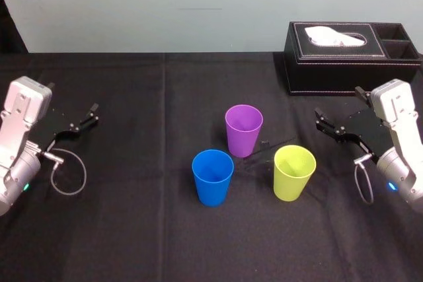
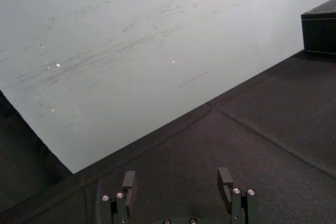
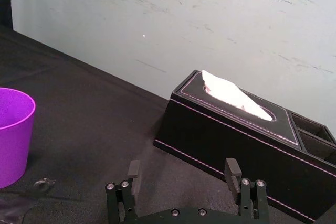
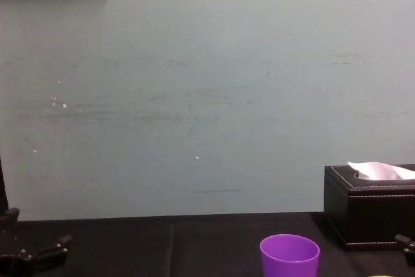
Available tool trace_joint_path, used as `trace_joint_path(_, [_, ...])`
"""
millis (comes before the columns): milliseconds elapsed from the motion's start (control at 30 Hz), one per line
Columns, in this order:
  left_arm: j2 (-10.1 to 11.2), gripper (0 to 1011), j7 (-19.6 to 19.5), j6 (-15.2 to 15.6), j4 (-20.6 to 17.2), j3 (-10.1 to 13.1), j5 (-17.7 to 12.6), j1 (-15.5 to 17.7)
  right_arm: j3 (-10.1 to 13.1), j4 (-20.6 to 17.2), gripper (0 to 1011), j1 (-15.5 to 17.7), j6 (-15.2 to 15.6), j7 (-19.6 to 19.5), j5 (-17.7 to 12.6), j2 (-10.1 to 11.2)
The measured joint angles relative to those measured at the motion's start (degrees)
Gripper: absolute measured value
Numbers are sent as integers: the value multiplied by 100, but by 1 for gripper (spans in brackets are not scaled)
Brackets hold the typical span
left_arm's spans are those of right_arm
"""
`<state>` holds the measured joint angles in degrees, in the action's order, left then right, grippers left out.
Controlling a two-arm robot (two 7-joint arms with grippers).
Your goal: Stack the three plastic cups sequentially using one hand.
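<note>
Blue cup between both end effectors

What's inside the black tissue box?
A white tissue pokes out of the top slot of the black tissue box. Anything below it is covered by the lid. Its side compartments are too dark to judge.

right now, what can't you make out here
purple cup: base cut by chest view's bottom edge
tissue box: cropped by left wrist view's edge
dark speck beside purple cup: too small, head view
left gripper, right gripper, parked open: cropped at chest view's lower corners
</note>
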<state>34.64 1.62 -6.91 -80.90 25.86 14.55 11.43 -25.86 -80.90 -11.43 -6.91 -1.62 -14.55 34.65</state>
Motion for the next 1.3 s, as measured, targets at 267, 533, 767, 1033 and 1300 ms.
trace_joint_path(267, [0, 1011, 0, 0, 0, 0, 0, 0, 0, 0, 1004, 0, 0, 0, 0, 0])
trace_joint_path(533, [0, 1011, 0, 0, 0, 0, 0, 0, 0, 0, 1004, 0, 0, 0, 0, 0])
trace_joint_path(767, [0, 1011, 0, 0, 0, 0, 0, 0, 0, 0, 1004, 0, 0, 0, 0, 0])
trace_joint_path(1033, [0, 1011, 0, 0, 0, 0, 0, 0, 0, 0, 1004, 0, 0, 0, 0, 0])
trace_joint_path(1300, [0, 1011, 0, 0, 0, 0, 0, 0, 0, 0, 1004, 0, 0, 0, 0, 0])
